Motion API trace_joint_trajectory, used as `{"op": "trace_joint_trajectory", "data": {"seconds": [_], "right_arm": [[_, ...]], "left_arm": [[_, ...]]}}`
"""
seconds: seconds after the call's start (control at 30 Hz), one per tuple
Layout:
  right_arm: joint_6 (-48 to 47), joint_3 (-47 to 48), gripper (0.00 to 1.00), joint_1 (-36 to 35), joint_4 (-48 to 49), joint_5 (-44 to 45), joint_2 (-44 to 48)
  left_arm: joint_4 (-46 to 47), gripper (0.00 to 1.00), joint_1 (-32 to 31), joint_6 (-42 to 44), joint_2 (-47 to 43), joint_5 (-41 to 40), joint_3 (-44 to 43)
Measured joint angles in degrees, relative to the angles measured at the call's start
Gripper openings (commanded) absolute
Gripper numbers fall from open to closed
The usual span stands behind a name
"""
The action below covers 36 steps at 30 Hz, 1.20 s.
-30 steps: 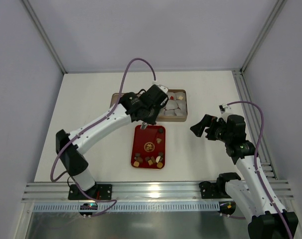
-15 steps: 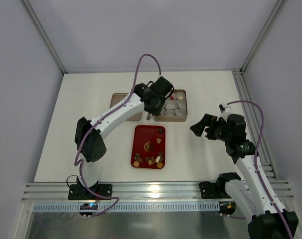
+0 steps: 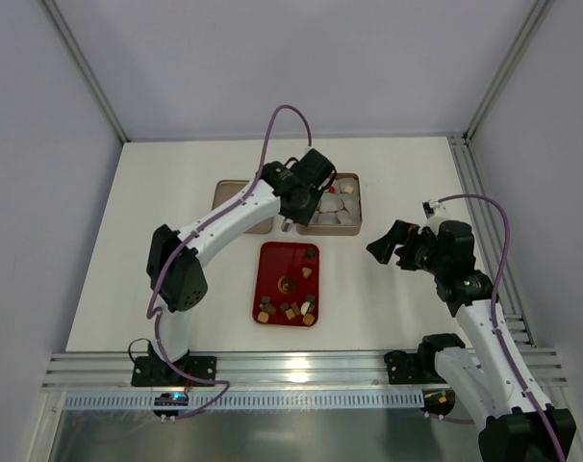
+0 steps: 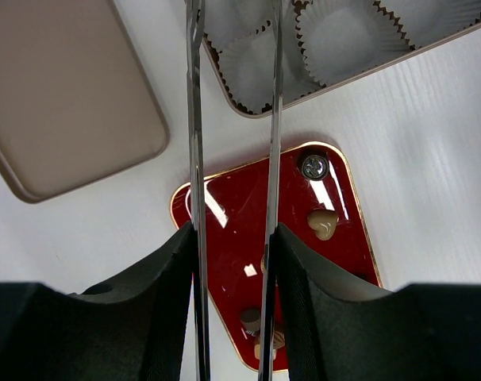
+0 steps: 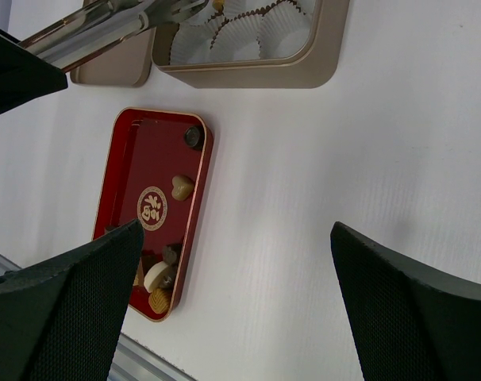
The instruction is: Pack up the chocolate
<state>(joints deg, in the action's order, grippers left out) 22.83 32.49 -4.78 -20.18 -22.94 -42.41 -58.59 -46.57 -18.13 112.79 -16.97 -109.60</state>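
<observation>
While left fingers (image 4: 194, 119) stand part-spread over the paper cups (image 4: 344, 36), tips unseen | right fingers (image 5: 66, 309) wide, empty | risk: lifting out may snag a cup, spilling chocolate (image 4: 323, 224).

White arms (image 3: 219, 223) with black joints (image 3: 176, 279) — purple cables (image 3: 272, 130) along each

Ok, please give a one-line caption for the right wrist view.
Open right gripper above the table, beside the red tray of chocolates; gold box of paper cups beyond.
</observation>
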Motion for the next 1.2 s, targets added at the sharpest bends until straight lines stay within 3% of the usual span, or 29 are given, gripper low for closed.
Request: {"op": "trace_joint_trajectory", "data": {"seconds": [0.37,0.77,1.2], "right_arm": [[-0.02,0.00,1.00,0.00,0.00,0.02,0.02],[-0.02,0.00,1.00,-0.04,0.00,0.02,0.02],[0.00,-0.37,1.00,-0.72,0.26,0.04,0.02]], "left_arm": [[0.11,0.41,-0.17,0.81,-2.84,2.47,1.05],[-0.72,0.41,-4.26,-0.83,-29.79,6.47,17.35],[-9.07,0.41,-11.58,-5.29,-45.72,9.49,36.94]]}}
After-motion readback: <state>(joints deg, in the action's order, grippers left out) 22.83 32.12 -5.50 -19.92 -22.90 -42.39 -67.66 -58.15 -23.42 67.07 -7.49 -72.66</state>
